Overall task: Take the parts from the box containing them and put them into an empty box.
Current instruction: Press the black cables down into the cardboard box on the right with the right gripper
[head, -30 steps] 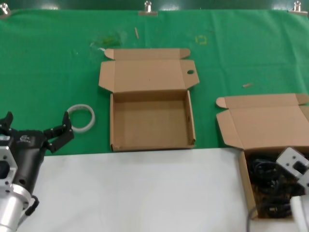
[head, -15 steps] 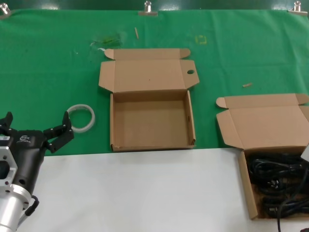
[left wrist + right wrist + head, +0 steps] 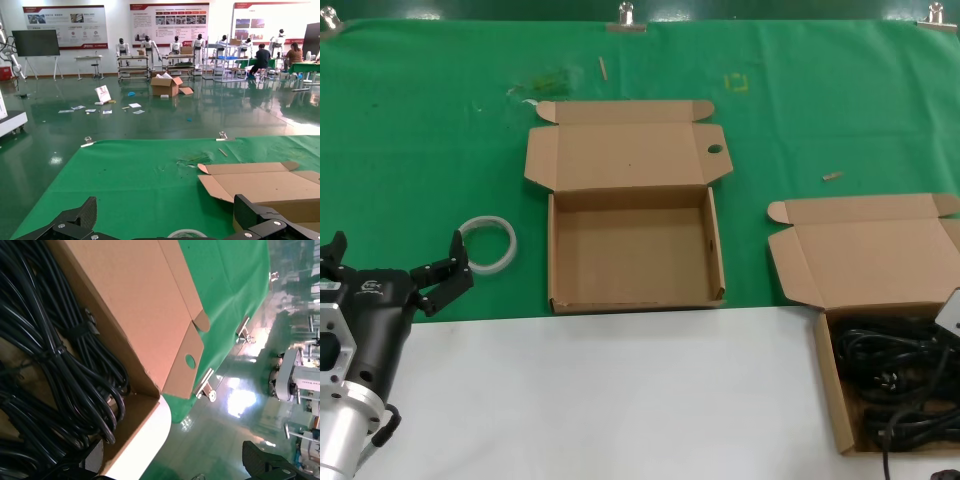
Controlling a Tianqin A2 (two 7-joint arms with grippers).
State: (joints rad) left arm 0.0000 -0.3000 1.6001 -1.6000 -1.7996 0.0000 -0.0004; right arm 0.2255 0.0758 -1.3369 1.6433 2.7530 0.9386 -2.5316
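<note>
Parts [image 3: 895, 385]: black coiled cables lying in the box at near right [image 3: 827, 375], lid folded back (the right arm's own cable trails over its near edge).
Empty box [image 3: 635, 255]: mid-table, lid open toward the far side.
Left gripper [image 3: 395, 265]: near left, fingers spread wide, gripping nothing.
Right gripper [image 3: 175, 467]: over the cable box; only a grey corner shows in the head view; fingers parted, nothing between them.
Nearby: white tape ring [image 3: 487, 244] just beside the left gripper; small scraps [image 3: 832, 176] on the cloth.
Surface: green cloth [image 3: 420, 150] far, white tabletop [image 3: 620, 400] near.
Room: glossy hall floor, posters, carts.
</note>
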